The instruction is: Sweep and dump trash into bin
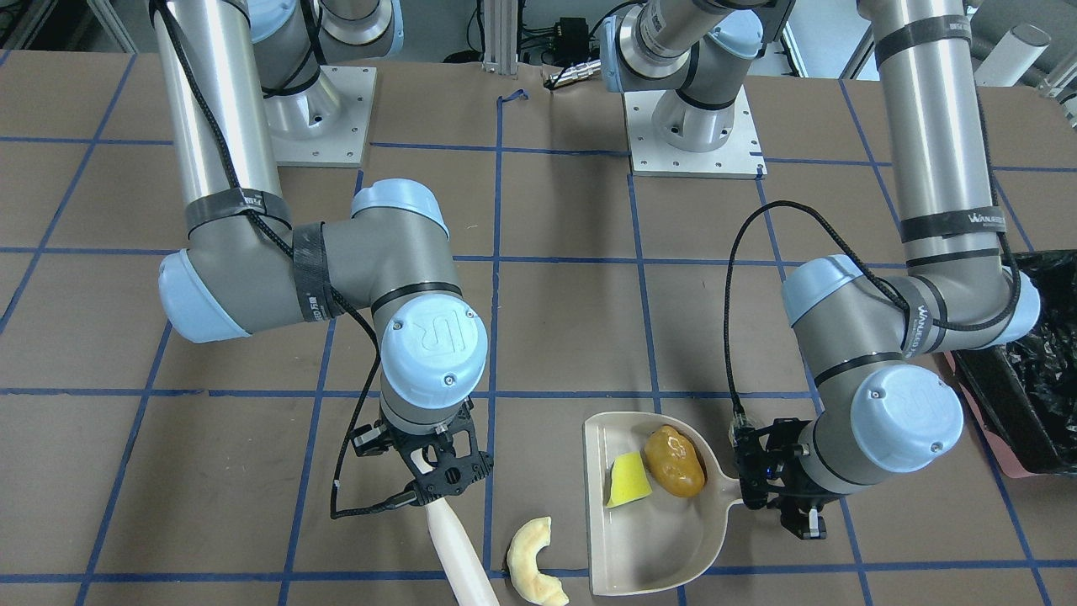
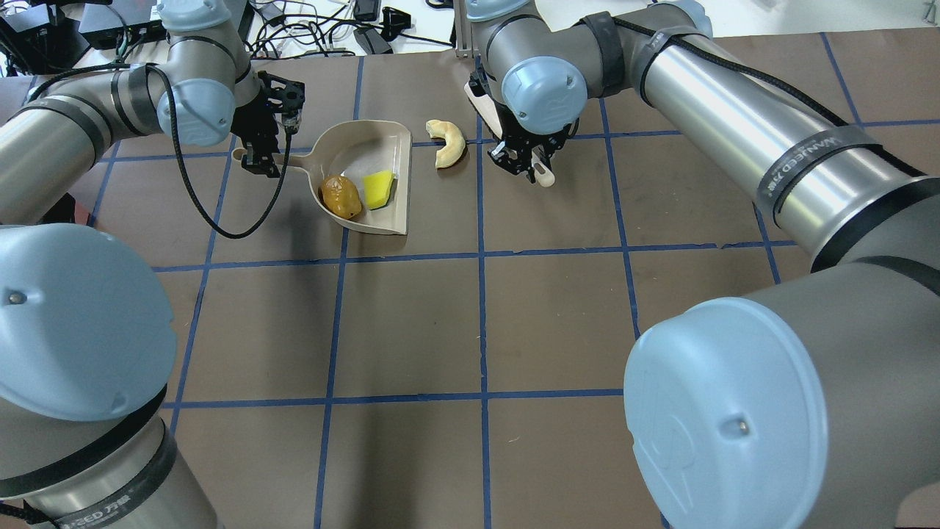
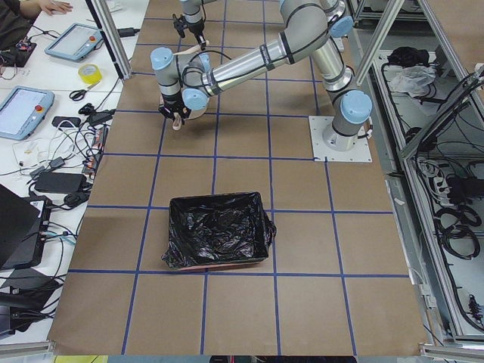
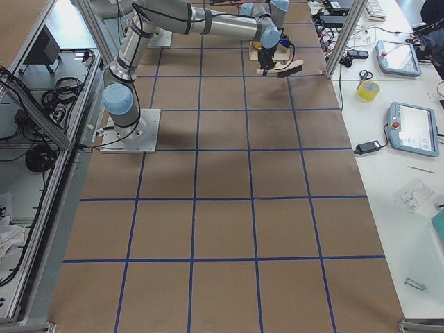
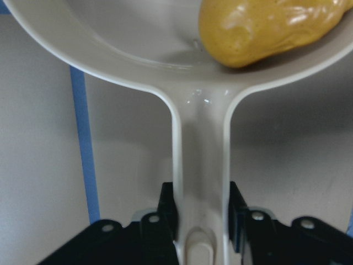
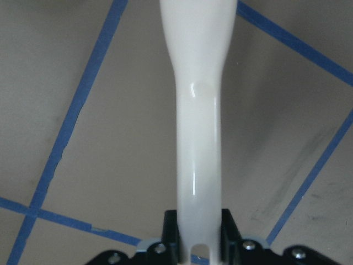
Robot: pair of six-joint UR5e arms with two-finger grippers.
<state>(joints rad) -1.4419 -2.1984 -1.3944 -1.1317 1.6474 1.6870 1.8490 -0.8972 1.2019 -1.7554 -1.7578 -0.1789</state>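
A: Left gripper [image 5: 201,212]?
B: Jaws pinched on the stem of the beige dustpan [image 1: 648,547], one finger on each side, no gap. The wrist view is clearest.
A: Is the pan flat?
B: It looks flat on the brown table [image 1: 555,320], with its open mouth pointing away from that gripper.
A: What's inside it?
B: Two pieces. The amber-orange lump [image 1: 673,460] is at the back wall of the dustpan, near the stem. The yellow sponge wedge [image 1: 629,481] is right beside it on the mouth side. They look to be touching.
A: And the third piece?
B: The cream crescent slice [image 1: 534,562] isn't in the pan. It lies on the table just outside the dustpan mouth, and I can't tell if it's touching the lip.
A: Right gripper [image 6: 198,232]?
B: It's clamped on the end of a white handle [image 1: 454,551], with the jaws tight against both sides. The handle runs alongside the crescent, on the side away from the dustpan. Its far end leaves the front view, so I can't see what it touches.
A: The bin [image 3: 218,231]?
B: It has a black liner and pink sides. It stands well apart from the dustpan, out past the stem end and beyond the left arm. I can't see any trash in it.
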